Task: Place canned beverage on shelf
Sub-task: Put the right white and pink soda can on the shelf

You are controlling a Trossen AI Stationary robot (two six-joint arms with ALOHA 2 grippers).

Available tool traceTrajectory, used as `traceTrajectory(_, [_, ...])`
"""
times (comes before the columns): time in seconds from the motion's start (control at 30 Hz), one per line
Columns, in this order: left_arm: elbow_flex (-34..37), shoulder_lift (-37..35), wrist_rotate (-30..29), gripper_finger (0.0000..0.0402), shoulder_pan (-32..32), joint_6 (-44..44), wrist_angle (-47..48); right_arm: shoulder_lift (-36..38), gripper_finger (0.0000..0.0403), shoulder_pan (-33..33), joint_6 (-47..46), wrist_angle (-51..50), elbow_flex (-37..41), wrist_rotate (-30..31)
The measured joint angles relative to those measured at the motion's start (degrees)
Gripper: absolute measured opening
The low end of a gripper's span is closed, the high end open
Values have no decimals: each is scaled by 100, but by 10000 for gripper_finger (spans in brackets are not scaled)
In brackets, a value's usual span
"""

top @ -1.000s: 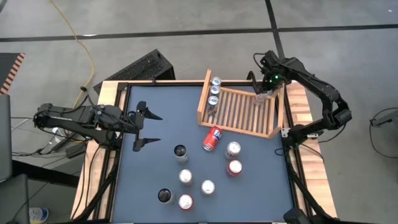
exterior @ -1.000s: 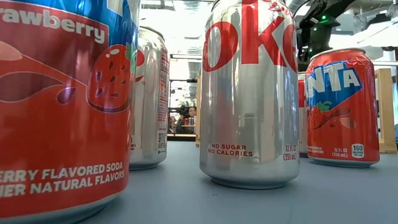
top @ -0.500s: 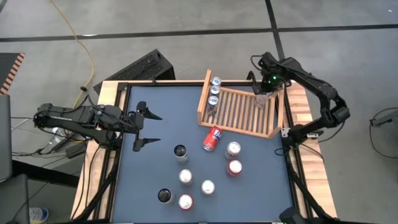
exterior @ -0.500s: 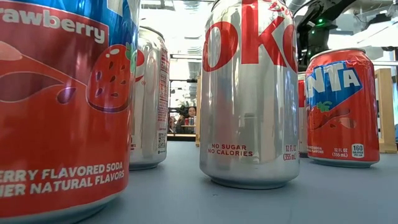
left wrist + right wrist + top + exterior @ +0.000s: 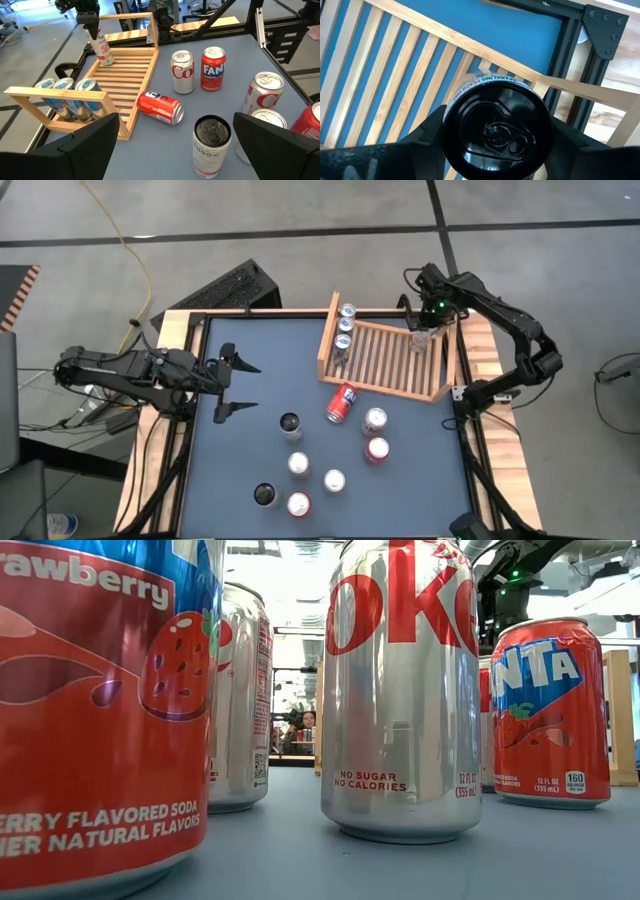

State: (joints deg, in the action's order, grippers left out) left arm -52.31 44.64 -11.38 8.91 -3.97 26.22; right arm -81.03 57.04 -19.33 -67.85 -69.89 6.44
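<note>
The right hand is clamping a black-topped can from above, tilted, over the slats at the far right corner of the shelf. Letting go while it is leaning is risking a topple against the side board. The left hand is waiting with its fingers spread apart over the counter's left side

Yellow cable on floor; black wedge-shaped box behind table.

Robotics lab: framed test table, floor cable, office chairs.
</note>
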Motion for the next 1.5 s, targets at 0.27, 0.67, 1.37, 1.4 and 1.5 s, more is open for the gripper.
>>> traceTrajectory(0.27, [0,0,0,380,0,4,0,0,225,0,-37,11,6,14])
traceTrajectory(0.67, [0,2,0,380,1,0,0,33,226,-7,-13,288,329,51])
traceTrajectory(1.37, [0,0,2,380,1,-5,0,-9,304,11,138,176,374,-265])
traceTrajectory(1.4, [0,0,2,380,-1,-7,0,-9,309,12,107,157,374,-264])
traceTrajectory(1.5, [0,0,2,380,1,-7,0,-9,321,11,0,144,374,-260])
